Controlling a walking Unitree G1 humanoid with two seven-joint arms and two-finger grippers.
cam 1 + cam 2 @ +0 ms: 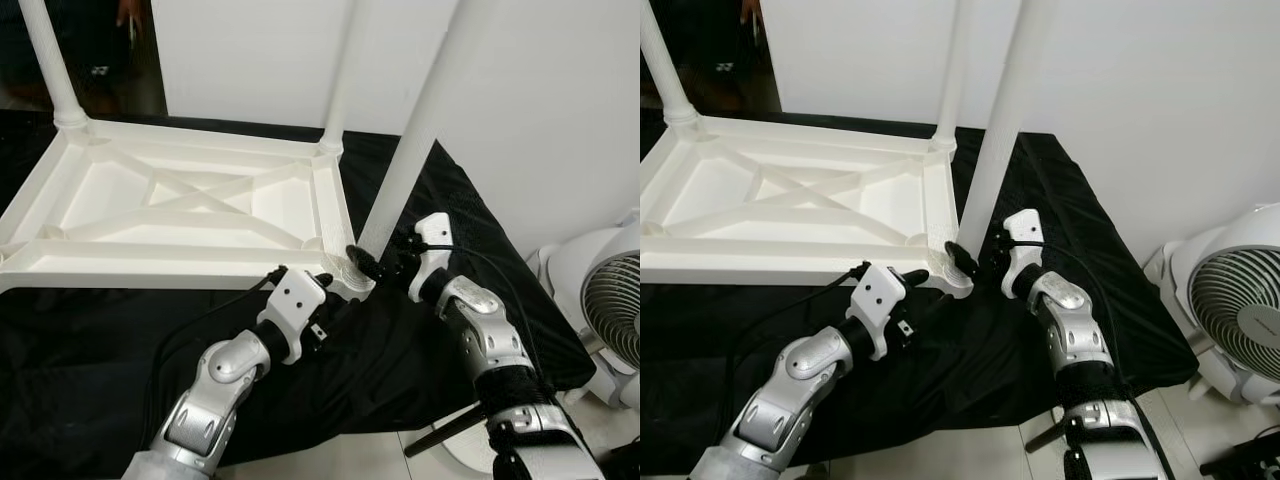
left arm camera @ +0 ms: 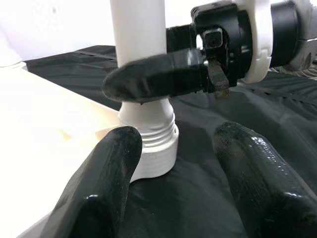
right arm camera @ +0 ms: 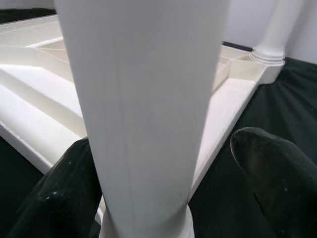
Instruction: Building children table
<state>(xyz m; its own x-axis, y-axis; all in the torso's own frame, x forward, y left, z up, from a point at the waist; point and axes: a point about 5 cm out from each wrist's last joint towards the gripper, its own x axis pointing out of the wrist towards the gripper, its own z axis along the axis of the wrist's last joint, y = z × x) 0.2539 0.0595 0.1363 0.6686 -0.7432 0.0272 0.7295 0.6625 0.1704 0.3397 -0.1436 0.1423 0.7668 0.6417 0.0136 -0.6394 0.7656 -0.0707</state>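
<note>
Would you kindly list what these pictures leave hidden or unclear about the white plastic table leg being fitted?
- Tall white plastic leg: top cut off by the eye views' upper edge.
- Its threaded base in the corner socket: seating depth hidden by the collar.
- Right gripper: far finger behind the leg.
- Upturned white tabletop: fourth corner beyond the left edge.
- Left gripper: contact with the frame unclear.
</note>
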